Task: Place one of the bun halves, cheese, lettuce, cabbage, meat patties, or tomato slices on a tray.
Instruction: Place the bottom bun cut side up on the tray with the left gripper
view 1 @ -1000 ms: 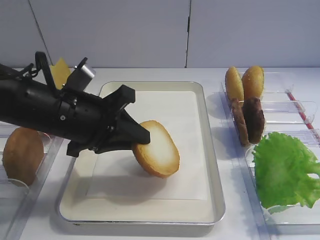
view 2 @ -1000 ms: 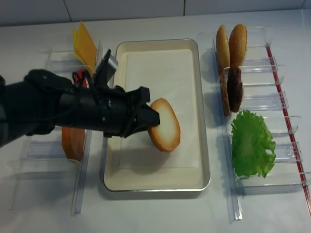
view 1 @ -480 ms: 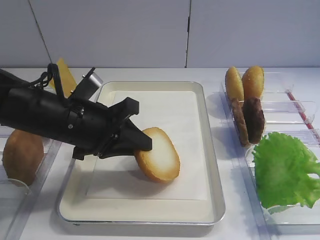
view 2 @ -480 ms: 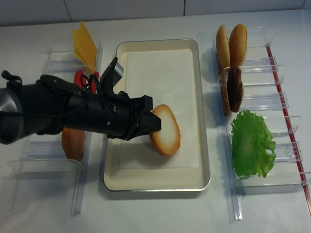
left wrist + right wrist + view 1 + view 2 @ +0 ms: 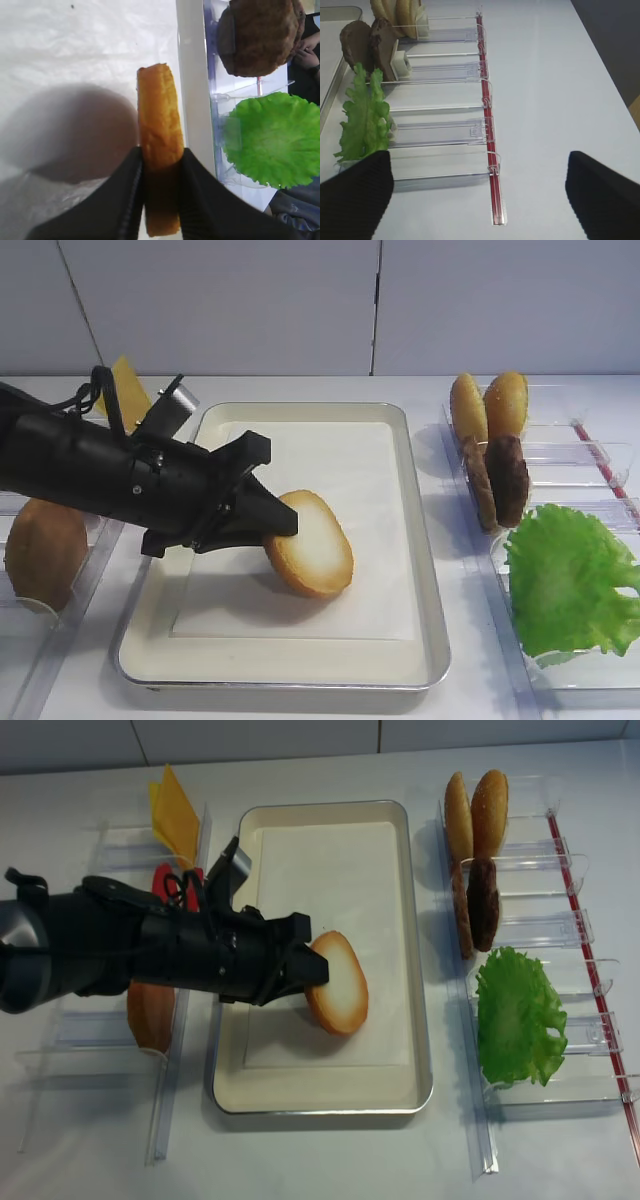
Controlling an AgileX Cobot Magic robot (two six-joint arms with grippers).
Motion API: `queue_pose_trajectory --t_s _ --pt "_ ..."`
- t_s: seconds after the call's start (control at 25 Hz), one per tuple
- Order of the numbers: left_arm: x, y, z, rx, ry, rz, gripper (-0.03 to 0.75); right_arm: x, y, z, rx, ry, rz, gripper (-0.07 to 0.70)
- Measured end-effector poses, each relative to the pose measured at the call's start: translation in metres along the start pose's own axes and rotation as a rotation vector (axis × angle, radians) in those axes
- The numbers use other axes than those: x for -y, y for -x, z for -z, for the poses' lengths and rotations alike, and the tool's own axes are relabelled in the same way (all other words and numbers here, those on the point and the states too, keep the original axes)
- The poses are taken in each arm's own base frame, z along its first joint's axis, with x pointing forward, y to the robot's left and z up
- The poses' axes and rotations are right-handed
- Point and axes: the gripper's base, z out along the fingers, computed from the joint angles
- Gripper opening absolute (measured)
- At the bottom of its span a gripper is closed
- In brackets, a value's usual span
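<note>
Exterior high view: the left gripper (image 5: 272, 525) reaches in from the left over the tray (image 5: 420, 540), its jaws clamped on the edge of the bun half (image 5: 312, 555). The bun half is held tilted over the white paper liner (image 5: 350, 470), pale cut face turned toward the camera, and its lower edge looks to hang just above the liner near the tray's middle. The left wrist view shows the bun's golden rim pinched between the two black fingers (image 5: 127, 200), with its shadow on the paper to one side.

Left of the tray, the black arm covers much of the clear plastic bins (image 5: 100, 1030); the cheese (image 5: 175, 815) leans upright behind it, a bit of red tomato slices (image 5: 165, 880) peeks out beside the arm, and a brown domed bun (image 5: 42, 550) stands in the near bin. Right of the tray, well apart from the held bun, stand two golden-yellow buns (image 5: 490, 405), then the meat patties (image 5: 500, 480) on edge, then the lettuce (image 5: 570, 580).

In the right wrist view the right gripper (image 5: 480, 200) hangs over the bare table beside the right-hand bins, its fingers (image 5: 355, 200) spread wide apart and holding nothing
</note>
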Motion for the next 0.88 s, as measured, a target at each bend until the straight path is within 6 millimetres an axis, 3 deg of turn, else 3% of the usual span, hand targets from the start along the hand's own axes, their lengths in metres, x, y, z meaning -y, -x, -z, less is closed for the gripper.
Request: queue_pose_trajectory --t_s 0.88 --pt "0.0001 -0.0035 0.0033 -0.057 -0.032 -0.011 0.147 0.0 0.0 0.0 0.0 0.0 0.0 0.692"
